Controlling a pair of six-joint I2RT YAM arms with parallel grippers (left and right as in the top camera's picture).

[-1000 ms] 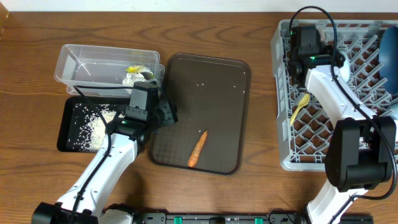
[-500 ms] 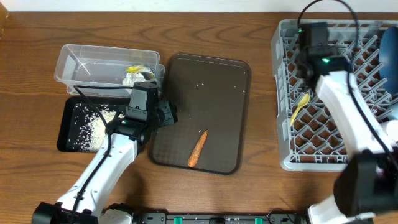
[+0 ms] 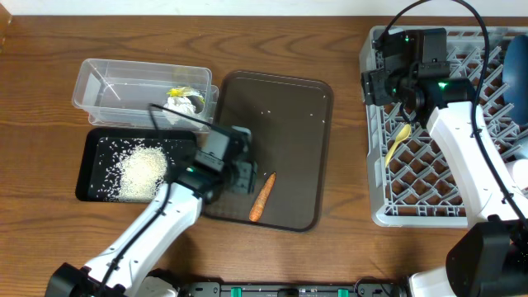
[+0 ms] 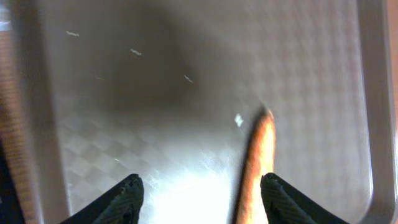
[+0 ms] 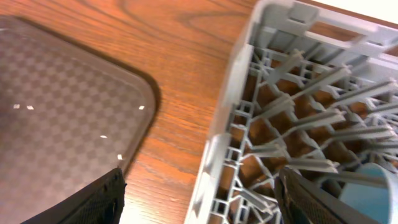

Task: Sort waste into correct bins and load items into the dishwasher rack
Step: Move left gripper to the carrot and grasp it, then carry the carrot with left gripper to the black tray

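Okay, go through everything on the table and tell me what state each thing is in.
Left gripper: open, empty, above the brown tray.
Right gripper: open, empty, at the rack's left edge.
Carrot piece: lying loose on the brown tray.
Clear tub: holds crumpled wrappers.
Black tray: holds rice.
Spoon: lying in the rack.
Blue bowl: in the rack, cut off by the frame.

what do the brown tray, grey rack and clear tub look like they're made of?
The brown tray is probably moulded plastic with a semi-gloss finish: fine checker texture and a bright glare patch in the left wrist view. The grey rack looks like matte light-grey moulded plastic, judging by its ribbed lattice. The clear tub looks like glossy transparent plastic: see-through walls with bright edge highlights.
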